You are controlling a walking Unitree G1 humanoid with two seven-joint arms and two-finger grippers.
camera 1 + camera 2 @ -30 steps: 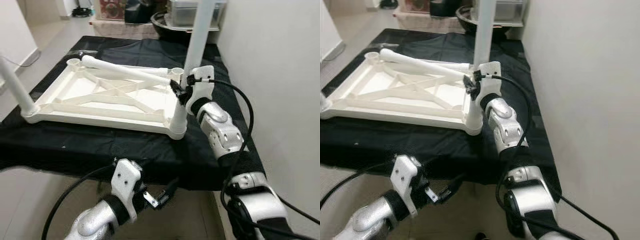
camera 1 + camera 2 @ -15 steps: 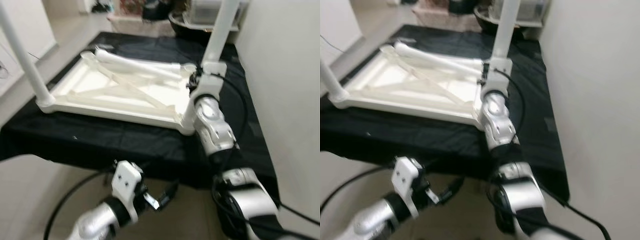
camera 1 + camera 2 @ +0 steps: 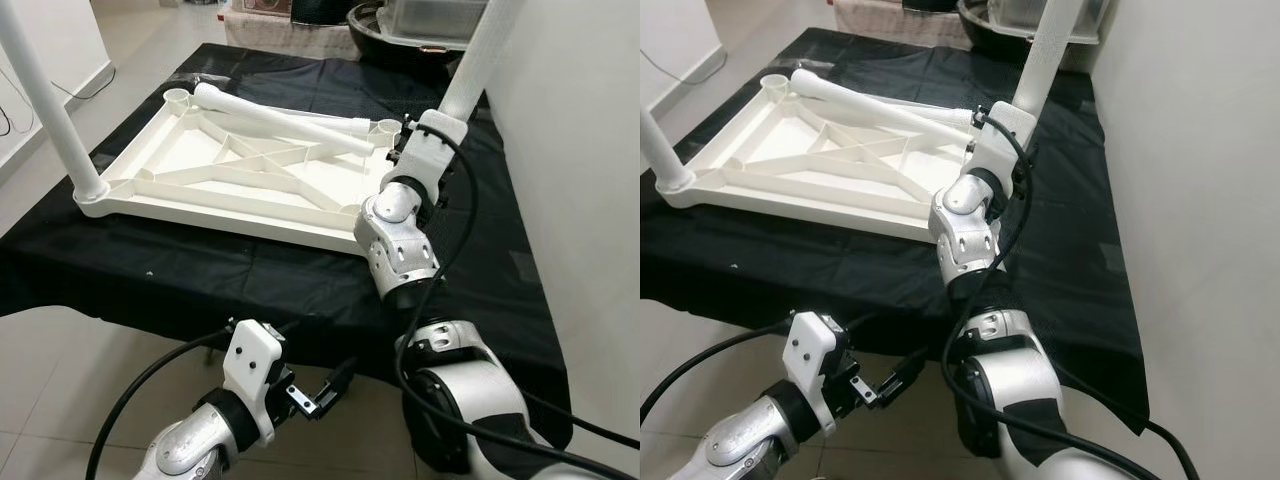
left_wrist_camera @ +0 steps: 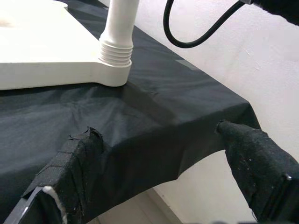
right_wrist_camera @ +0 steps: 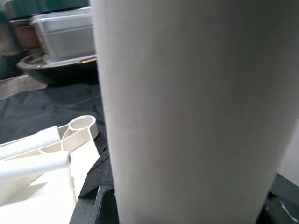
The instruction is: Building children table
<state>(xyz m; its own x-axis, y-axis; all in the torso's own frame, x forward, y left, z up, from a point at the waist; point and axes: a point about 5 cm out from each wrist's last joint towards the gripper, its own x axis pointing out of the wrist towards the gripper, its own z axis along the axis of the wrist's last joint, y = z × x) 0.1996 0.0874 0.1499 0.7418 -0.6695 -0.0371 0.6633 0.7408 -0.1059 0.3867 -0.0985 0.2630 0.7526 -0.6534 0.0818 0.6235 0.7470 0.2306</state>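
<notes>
Tabletop (image 3: 230, 175) upside-down | R gripper (image 3: 410, 150) jaws hidden behind leg (image 3: 478, 62) | L gripper (image 3: 335, 385) jaws open, idle

Right gripper (image 3: 408, 150) grips upright white leg (image 3: 478, 62) at tabletop (image 3: 200, 175) corner.

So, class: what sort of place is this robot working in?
Probably a room in a home, used as a work area: tiled floor, a black cloth-covered table against a plain wall, and storage boxes with a lidded clear bin behind it.
</notes>
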